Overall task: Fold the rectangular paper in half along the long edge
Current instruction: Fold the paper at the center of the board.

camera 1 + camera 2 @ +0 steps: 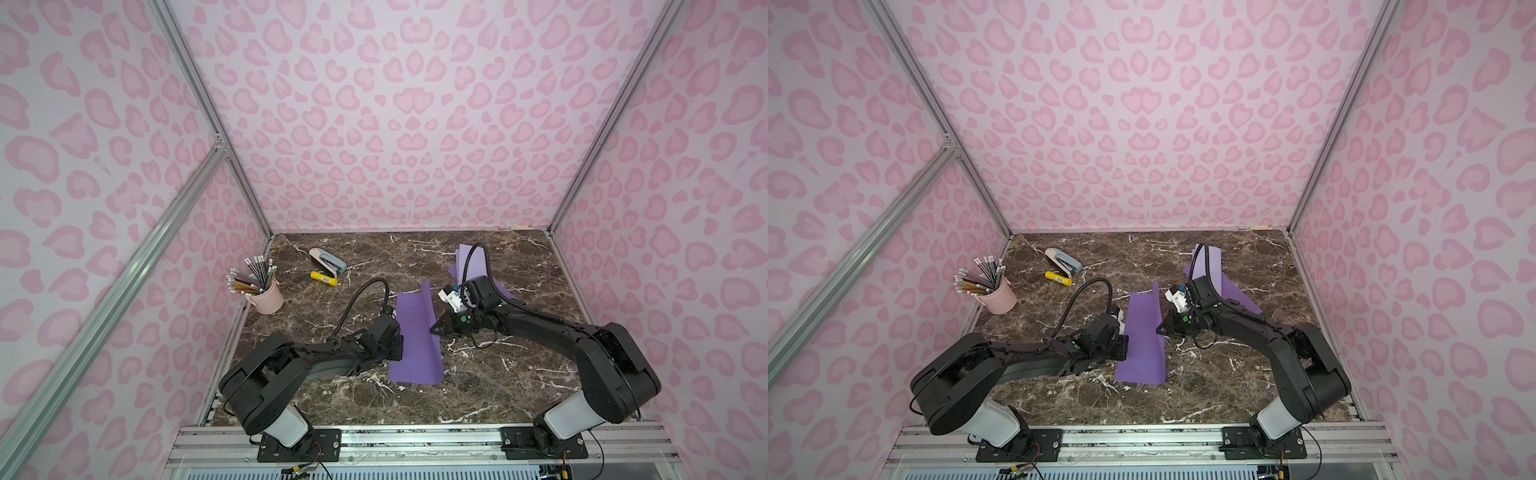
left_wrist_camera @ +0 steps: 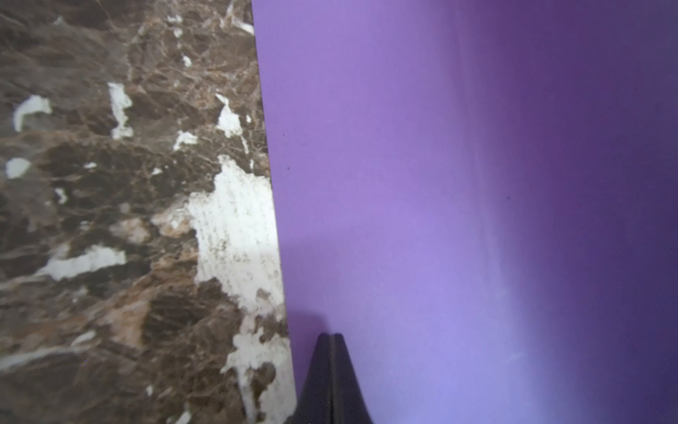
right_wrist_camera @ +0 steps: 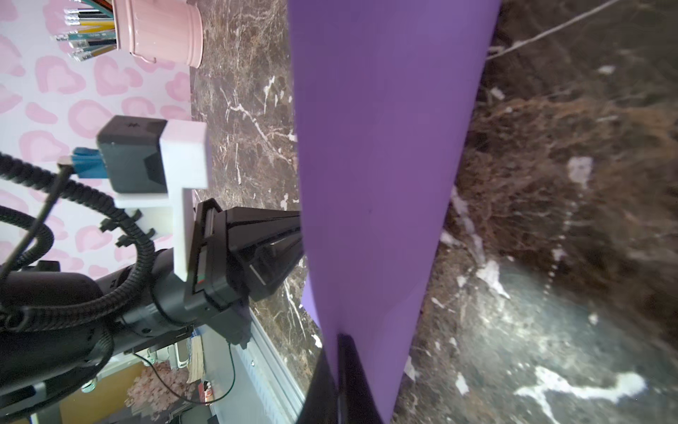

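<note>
The purple rectangular paper [image 1: 415,353] lies in the middle of the marble table, long edges running away from the robot; it shows in both top views [image 1: 1142,349]. Its right long side stands up off the table like a flap. My right gripper [image 1: 433,330] [image 1: 1160,331] is shut on that raised edge, and the right wrist view shows the sheet [image 3: 385,147] pinched between the jaws [image 3: 339,336]. My left gripper [image 1: 400,352] [image 1: 1124,348] is shut with nothing in it. Its tips [image 2: 332,336] rest on the flat paper [image 2: 403,183] just inside the left long edge.
More purple sheets [image 1: 465,259] lie at the back right, behind the right arm. A pink cup of pencils [image 1: 268,297] stands at the left wall. A stapler [image 1: 328,259] and a yellow tube [image 1: 324,278] lie at the back left.
</note>
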You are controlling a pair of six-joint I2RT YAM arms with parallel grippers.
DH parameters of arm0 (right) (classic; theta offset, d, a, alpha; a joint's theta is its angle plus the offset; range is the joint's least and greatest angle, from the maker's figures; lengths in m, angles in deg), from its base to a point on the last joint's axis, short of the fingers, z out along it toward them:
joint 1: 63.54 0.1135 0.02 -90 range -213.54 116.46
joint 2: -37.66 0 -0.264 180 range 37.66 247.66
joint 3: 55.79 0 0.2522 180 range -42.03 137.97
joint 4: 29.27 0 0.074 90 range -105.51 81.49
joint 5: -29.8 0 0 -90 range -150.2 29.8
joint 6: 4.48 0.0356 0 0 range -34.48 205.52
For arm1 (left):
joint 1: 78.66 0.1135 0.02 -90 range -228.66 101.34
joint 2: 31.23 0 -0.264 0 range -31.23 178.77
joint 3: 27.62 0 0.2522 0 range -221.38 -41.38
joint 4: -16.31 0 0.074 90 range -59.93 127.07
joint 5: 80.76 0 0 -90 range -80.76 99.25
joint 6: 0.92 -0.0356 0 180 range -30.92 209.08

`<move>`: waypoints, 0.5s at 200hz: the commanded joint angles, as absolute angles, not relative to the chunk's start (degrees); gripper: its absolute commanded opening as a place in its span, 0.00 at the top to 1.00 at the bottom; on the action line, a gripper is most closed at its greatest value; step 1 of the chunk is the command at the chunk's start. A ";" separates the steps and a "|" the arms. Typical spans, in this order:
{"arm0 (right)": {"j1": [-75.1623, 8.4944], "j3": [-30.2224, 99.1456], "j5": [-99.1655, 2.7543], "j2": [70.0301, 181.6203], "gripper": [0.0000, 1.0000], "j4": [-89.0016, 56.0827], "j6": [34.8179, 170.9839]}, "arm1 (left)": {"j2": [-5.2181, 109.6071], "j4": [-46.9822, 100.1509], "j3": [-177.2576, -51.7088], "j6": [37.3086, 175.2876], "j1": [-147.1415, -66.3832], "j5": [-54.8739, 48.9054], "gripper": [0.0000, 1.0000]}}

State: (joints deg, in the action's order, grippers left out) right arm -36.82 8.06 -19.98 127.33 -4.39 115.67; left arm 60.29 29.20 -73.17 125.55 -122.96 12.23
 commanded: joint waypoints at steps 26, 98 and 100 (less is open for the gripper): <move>-36.13 8.97 -20.23 129.05 1.00 -8.23 119.42 | 60.96 31.29 -73.31 125.99 -123.39 11.09 0.96; -33.13 12.70 -21.37 135.53 1.00 -14.84 124.76 | 61.67 31.20 -73.87 125.89 -123.58 10.83 0.96; -33.11 12.81 -21.43 135.72 1.00 -14.92 124.73 | 61.64 31.25 -73.87 125.90 -123.58 10.83 0.96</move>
State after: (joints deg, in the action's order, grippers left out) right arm -33.60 11.14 -20.63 133.73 -10.97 122.73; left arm 61.21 28.85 -73.89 125.57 -123.46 11.88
